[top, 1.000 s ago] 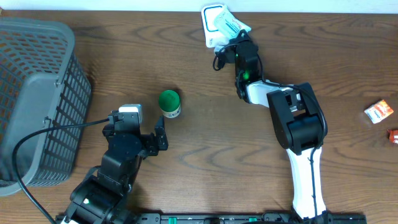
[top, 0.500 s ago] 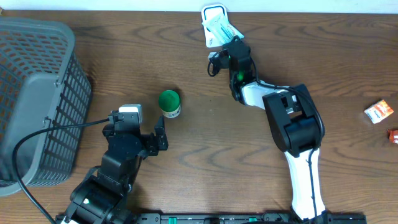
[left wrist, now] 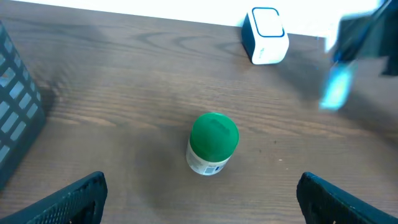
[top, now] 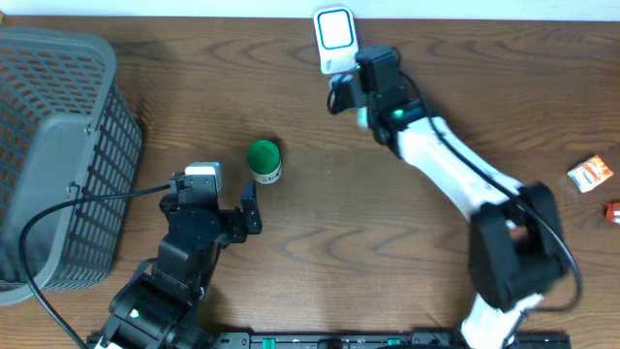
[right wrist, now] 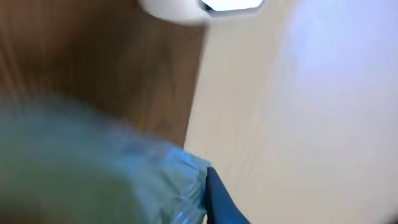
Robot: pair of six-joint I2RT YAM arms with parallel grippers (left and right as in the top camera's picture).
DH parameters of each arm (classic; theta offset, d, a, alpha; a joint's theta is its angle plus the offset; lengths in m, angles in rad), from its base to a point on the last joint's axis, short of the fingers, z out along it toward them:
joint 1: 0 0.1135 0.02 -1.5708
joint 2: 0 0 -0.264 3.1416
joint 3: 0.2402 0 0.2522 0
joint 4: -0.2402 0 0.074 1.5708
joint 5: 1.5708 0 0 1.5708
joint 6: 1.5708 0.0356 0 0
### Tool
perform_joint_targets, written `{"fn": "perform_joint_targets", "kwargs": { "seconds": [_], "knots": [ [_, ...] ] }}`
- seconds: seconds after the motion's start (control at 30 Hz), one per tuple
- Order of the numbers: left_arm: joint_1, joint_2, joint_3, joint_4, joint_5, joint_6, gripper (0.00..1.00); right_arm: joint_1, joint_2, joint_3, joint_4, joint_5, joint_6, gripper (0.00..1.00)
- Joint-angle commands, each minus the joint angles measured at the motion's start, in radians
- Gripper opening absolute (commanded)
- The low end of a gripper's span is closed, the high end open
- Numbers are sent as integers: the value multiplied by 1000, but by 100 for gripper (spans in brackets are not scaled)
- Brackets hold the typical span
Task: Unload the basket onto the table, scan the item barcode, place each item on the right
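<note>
The right gripper (top: 356,76) is closed on a thin pale blue-green packet (right wrist: 112,168). The packet is blurred in the wrist view and hidden beneath the gripper from overhead. The barcode scanner (top: 334,34) stands just ahead of this gripper, at the far edge of the desk (top: 320,242). The left gripper (left wrist: 200,193) is fully open and holds nothing. A green-capped bottle (left wrist: 211,144) stands upright just ahead of it, centred between the fingers (left wrist: 81,194) without touching them.

A second ago the packet lay across the scanner's face. That face is now uncovered, and the right arm has swung so that its elbow sits lower and further right. The left arm and the bottle have not moved.

The scanner's place at the desk's far edge leaves little room beyond the right gripper. The bottle stands between the two grippers. A wire basket (top: 58,145) stands off the left gripper's left side. An orange-and-white box (top: 589,174) lies well to the right of the right gripper, near the desk's edge.
</note>
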Motion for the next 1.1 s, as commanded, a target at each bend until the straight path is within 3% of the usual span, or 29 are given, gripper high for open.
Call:
{"fn": "perform_joint_targets", "kwargs": {
  "seconds": [0.0, 0.17, 0.27, 0.57, 0.6, 0.63, 0.67, 0.7, 0.83, 0.9, 1.07],
  "knots": [
    [3, -1, 2, 4, -13, 13, 98, -59, -90, 3, -48, 12, 446, 1],
    [3, -1, 2, 4, -13, 13, 98, -162, -124, 3, -278, -127, 808, 1],
    [3, -1, 2, 4, -13, 13, 98, -225, -123, 3, -402, -170, 875, 1],
    [3, -1, 2, 4, -13, 13, 98, -391, -123, 2, -499, -214, 1020, 4],
    [3, -1, 2, 4, -13, 13, 98, -391, -123, 2, -500, -282, 1069, 41],
    [3, -1, 2, 4, -13, 13, 98, -389, -123, 2, -503, -355, 1103, 70],
    [3, -1, 2, 4, -13, 13, 98, -386, -123, 2, -516, -443, 1133, 92],
    [3, -1, 2, 4, -13, 13, 98, -384, -123, 2, -530, -523, 1142, 99],
    [3, -1, 2, 4, -13, 13, 98, -373, -123, 2, -562, -885, 1143, 99],
    [3, -1, 2, 4, -13, 13, 98, -368, -119, 2, -533, -949, 1162, 99],
    [3, -1, 2, 4, -13, 13, 98, -348, -55, 2, -436, -584, 1584, 99]
  ]
}}
